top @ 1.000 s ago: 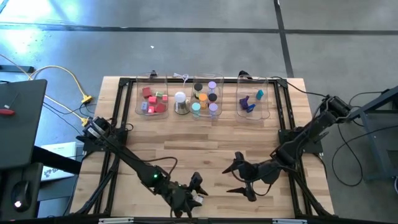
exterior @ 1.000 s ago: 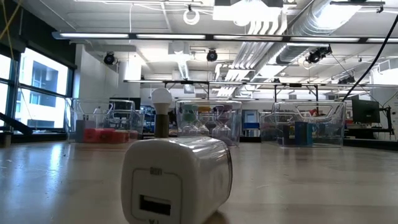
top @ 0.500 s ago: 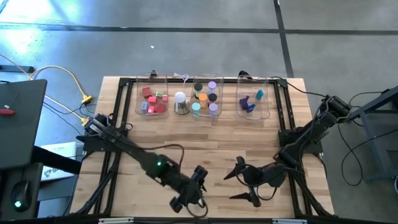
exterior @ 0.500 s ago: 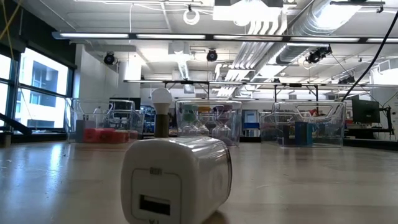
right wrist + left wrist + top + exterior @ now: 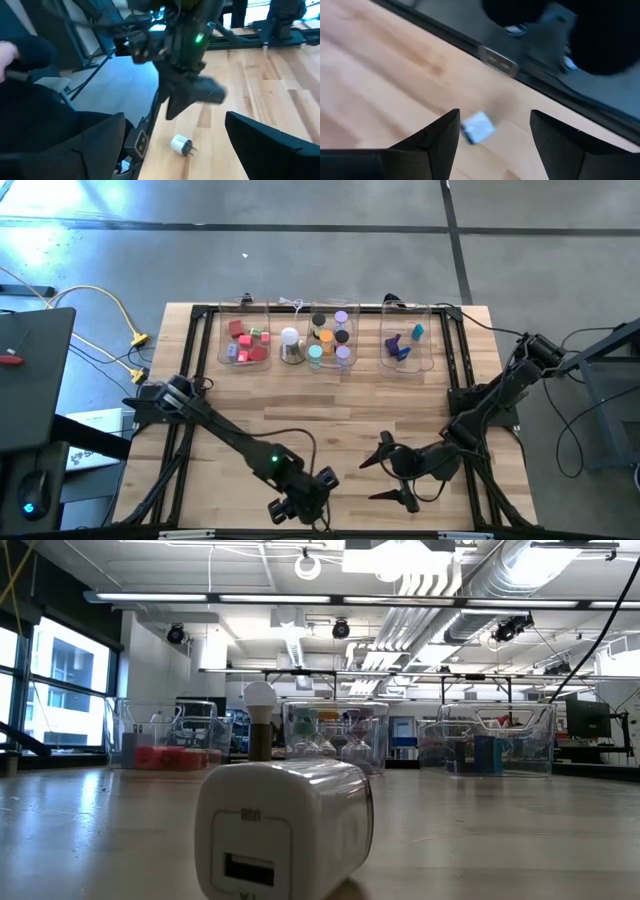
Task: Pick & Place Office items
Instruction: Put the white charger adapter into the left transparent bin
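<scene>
Both pincers open | white plug (image 5: 478, 127) on table, beneath left pincer (image 5: 494, 131)

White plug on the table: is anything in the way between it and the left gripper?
Nothing visible does. The white plug lies alone on the bare table, and the left gripper hangs open over it, not touching it.

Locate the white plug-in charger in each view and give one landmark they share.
High view: not discernible; the left gripper covers that near table edge.
Low view: white plug-in charger fills the foreground, on its side.
Left wrist view: small, between the open fingers.
Right wrist view: on the wood, prongs showing, below the left gripper.
Shared landmark: the black frame rail along the table edge.
</scene>
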Controlling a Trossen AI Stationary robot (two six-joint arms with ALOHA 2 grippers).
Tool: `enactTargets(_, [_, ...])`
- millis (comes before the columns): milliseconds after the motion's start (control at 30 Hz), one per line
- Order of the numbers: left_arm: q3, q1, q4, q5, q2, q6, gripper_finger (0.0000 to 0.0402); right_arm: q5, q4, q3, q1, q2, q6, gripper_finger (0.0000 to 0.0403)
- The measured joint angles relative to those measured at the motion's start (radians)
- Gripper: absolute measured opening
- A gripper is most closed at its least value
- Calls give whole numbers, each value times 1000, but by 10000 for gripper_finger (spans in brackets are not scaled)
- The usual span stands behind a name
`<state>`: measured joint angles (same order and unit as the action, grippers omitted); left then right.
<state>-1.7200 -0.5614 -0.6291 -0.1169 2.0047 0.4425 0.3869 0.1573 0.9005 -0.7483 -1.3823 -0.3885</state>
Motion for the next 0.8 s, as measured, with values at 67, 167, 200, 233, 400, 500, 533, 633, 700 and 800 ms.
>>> enactTargets(67, [-11,3,-19,-55,21,39,231,21,-2,0,0,0,0,333])
enactTargets(167, [-13,5,-13,-67,34,117,231,33,-3,0,0,0,4,333])
enactTargets(200, [-13,4,-11,-41,37,149,231,34,-3,0,0,0,10,333])
enactTargets(233, [-13,3,-19,-16,38,180,231,34,-3,0,0,0,17,333])
enactTargets(400, [-13,3,-2,0,59,308,231,34,3,0,2,0,19,333])
enactTargets(500, [-14,2,8,15,71,337,231,34,8,0,2,0,19,333])
enactTargets(533, [-13,7,10,13,82,347,231,34,11,0,2,0,19,333])
enactTargets(633, [-13,15,23,19,113,402,231,32,13,0,2,0,18,333])
enactTargets(700, [-12,15,57,20,136,419,231,30,12,0,2,0,18,333])
enactTargets(800, [-12,18,69,21,156,441,231,30,12,0,2,0,17,333])
